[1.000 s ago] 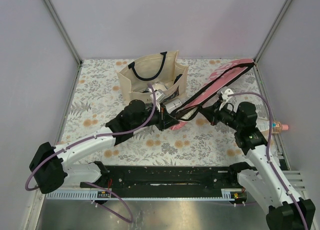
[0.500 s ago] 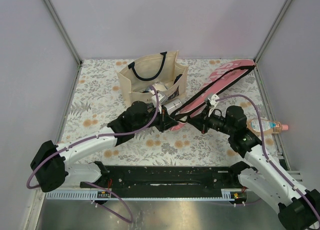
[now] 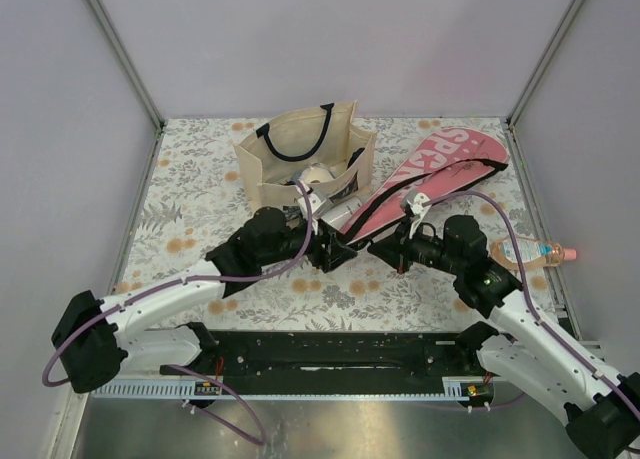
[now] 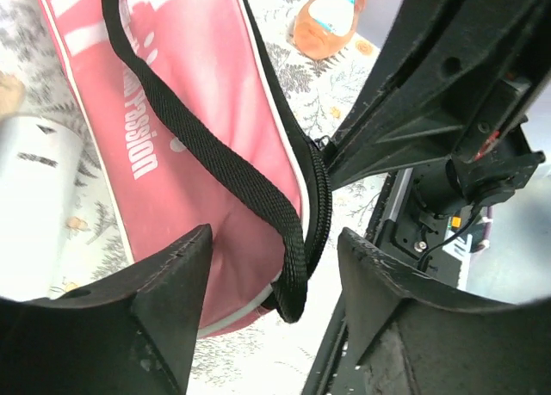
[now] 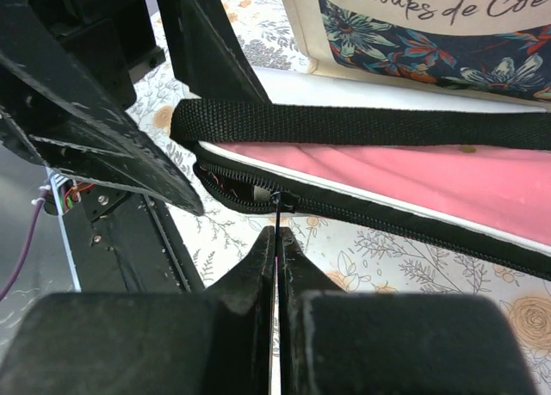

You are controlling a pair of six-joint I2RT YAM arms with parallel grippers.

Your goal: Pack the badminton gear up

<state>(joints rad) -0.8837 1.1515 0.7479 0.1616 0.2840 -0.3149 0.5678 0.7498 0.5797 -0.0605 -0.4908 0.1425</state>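
The pink "SPORT" cover slants over the floral cloth, running from the far right corner to its narrow end, held up in the middle. My right gripper is shut on the zip pull, close to that narrow end; a short gap of zip stands open beside it. My left gripper is open, its fingers straddling the cover's tip and the loop of black strap without touching either. In the top view the two grippers, left and right, nearly meet. A white tube lies just behind.
A beige tote bag with black handles stands at the back, next to the cover. A small clear bottle with a pink cap lies at the right edge. Grey walls close in the cloth on three sides.
My left gripper has opened and let go of the cover's narrow end. The right gripper has travelled left along the zip with the pull. The cover has turned lettering up.
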